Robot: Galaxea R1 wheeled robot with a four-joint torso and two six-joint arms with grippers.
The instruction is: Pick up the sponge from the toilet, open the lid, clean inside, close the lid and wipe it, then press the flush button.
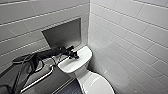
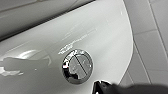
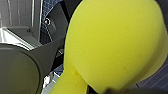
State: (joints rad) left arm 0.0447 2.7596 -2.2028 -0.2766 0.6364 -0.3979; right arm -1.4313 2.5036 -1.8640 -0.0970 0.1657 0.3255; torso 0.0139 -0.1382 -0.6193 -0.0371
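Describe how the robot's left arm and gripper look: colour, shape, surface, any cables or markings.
The left arm is black and slender, made of jointed segments, and broadens near the shoulder into a bulkier dark part with a slight sheen, where what look like dark cables loop. The left gripper is black, small and angular. No markings can be made out.

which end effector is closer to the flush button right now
Left. The left end effector sits over the tank top, right beside the flush button. The right end effector holds the sponge away from the tank, over the dark floor.
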